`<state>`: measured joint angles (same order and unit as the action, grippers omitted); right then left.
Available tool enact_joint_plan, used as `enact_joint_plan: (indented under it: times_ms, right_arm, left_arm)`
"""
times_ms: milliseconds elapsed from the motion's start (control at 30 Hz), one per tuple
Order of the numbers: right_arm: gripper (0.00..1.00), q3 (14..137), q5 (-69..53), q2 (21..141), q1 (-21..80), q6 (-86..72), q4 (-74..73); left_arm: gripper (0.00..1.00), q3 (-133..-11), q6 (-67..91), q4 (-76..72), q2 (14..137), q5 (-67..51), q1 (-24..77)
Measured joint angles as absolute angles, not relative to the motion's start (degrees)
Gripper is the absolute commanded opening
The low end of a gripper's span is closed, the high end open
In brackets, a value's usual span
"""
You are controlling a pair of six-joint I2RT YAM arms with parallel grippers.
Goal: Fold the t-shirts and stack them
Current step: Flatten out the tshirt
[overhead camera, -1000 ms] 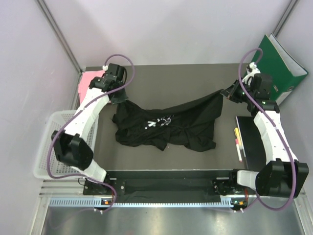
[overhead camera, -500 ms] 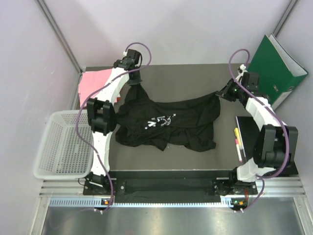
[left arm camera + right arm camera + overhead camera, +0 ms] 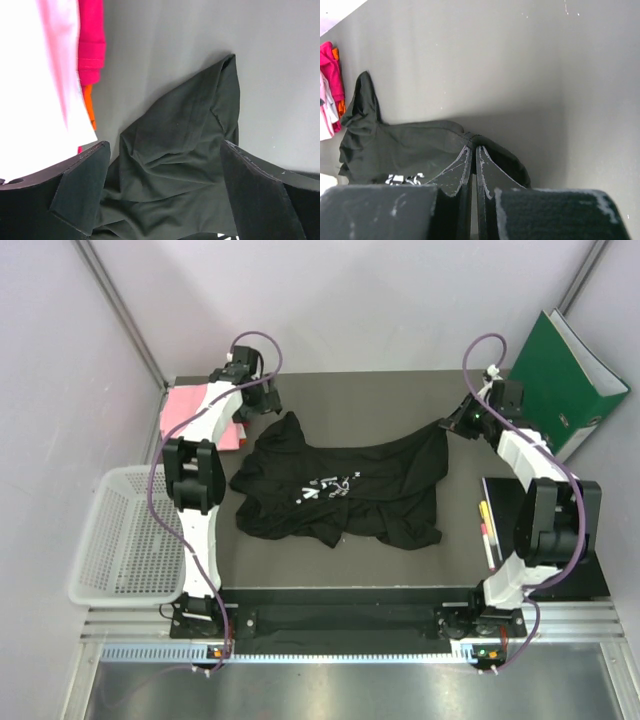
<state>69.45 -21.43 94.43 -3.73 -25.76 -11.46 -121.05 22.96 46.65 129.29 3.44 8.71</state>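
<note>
Dark table (image 3: 370,400): spreading black shirt (image 3: 340,490); right gripper (image 3: 450,426) pinches one corner, left gripper (image 3: 266,406) gapes, should clamp the other.

You have a black t-shirt (image 3: 385,485) with white lettering (image 3: 325,489) on its chest, set against a dark grey bench (image 3: 370,400). At the far left your light pink shirt (image 3: 188,405) shows beside a darker pink-red shirt (image 3: 91,40) and an orange strip (image 3: 90,110). The mesh basket (image 3: 120,540) is white and the binder (image 3: 565,375) is green. The left arm (image 3: 205,417) and right arm (image 3: 515,445) are white with black joints and purple cables (image 3: 487,338).
</note>
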Motion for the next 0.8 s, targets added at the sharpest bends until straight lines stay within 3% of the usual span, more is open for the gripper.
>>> enact_joint_plan:
  times_ms: [300,400,533,567,800]
  right_arm:
    - [0.00,74.1,-21.5,100.5,-3.5,-25.6,-12.1]
    - [0.00,75.1,-21.5,101.1,-3.5,-25.6,-12.1]
    - [0.00,75.2,-21.9,101.3,-3.5,-25.6,-12.0]
    - [0.00,75.2,-22.0,101.3,-3.5,-25.7,-12.0]
    - [0.00,75.2,-22.2,101.6,-3.5,-25.6,-12.1]
  left_arm:
    - [0.87,-122.3,23.0,46.5,134.1,2.1,9.7]
    - [0.79,-122.7,23.0,46.7,136.2,2.1,9.7]
    - [0.31,-122.7,22.9,46.7,137.3,2.2,9.7]
    - [0.01,-122.7,22.8,46.8,137.4,2.1,9.7]
    - [0.00,-122.8,23.1,46.5,137.4,3.4,9.7]
